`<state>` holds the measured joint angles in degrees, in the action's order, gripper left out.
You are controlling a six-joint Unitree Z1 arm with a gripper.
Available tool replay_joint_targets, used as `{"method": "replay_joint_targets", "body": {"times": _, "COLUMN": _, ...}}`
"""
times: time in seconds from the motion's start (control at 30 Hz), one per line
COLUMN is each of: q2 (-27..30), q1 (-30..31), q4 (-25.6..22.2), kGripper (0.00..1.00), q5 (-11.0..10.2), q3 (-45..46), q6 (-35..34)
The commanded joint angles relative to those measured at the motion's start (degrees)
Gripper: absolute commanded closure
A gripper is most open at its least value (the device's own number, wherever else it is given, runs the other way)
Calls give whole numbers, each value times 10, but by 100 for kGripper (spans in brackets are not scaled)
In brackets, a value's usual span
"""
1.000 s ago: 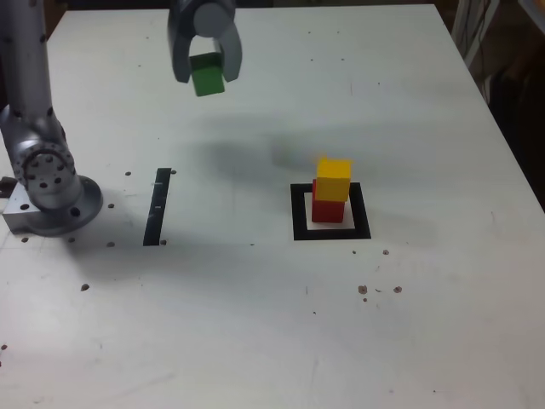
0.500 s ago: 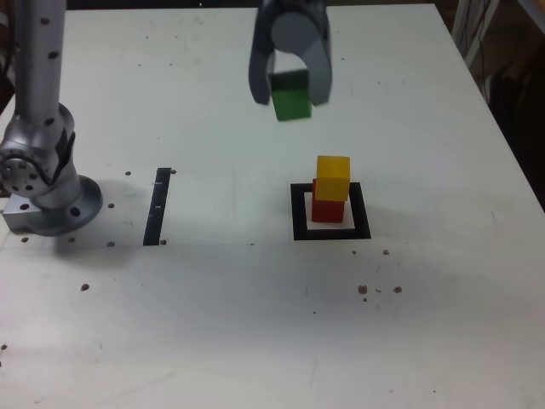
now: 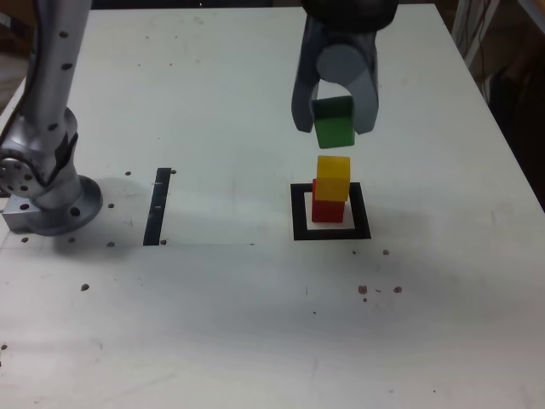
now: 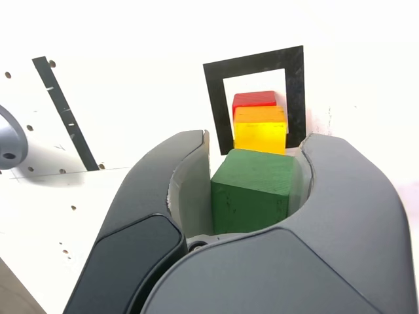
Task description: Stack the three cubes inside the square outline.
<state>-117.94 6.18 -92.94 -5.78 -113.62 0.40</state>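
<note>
I have the green cube (image 3: 334, 124) pinched in my hand (image 3: 335, 128), the jaws drawn in tight against its two sides, and nothing else in them. It hangs clear above the other two cubes, not touching them. In the exterior view it sits almost straight over the yellow cube (image 3: 333, 177), which rests on the red cube (image 3: 328, 208) inside the outline (image 3: 331, 233) on the counter (image 3: 255, 324). The yellow one looks set a little toward that view's right of the red one, so the pair is not perfectly flush.

By my reckoning two cubes are placed and this is the last step: setting the green one on top. From the wrist view the stack shows just beyond the green cube's far edge, which suggests I may not be quite centred over it; I cannot tell for certain from either angle.

The next move, as I judge it, calls for trimming my position until the green cube is square over the yellow top, then lowering slowly until the faces meet, and only then letting the jaws part. A hard or off-centre touchdown could tip the stack.
</note>
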Motion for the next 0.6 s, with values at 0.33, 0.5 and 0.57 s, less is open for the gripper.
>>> {"method": "replay_joint_targets", "body": {"times": 0.33, "q2": -28, "q1": 3, "q4": -8, "kGripper": 85, "q5": 0, "q3": 2, "q6": -11}}
{"method": "replay_joint_targets", "body": {"times": 0.5, "q2": -34, "q1": 6, "q4": -8, "kGripper": 83, "q5": -6, "q3": 2, "q6": -13}}
{"method": "replay_joint_targets", "body": {"times": 0.57, "q2": -37, "q1": 6, "q4": -8, "kGripper": 82, "q5": -10, "q3": 3, "q6": -14}}
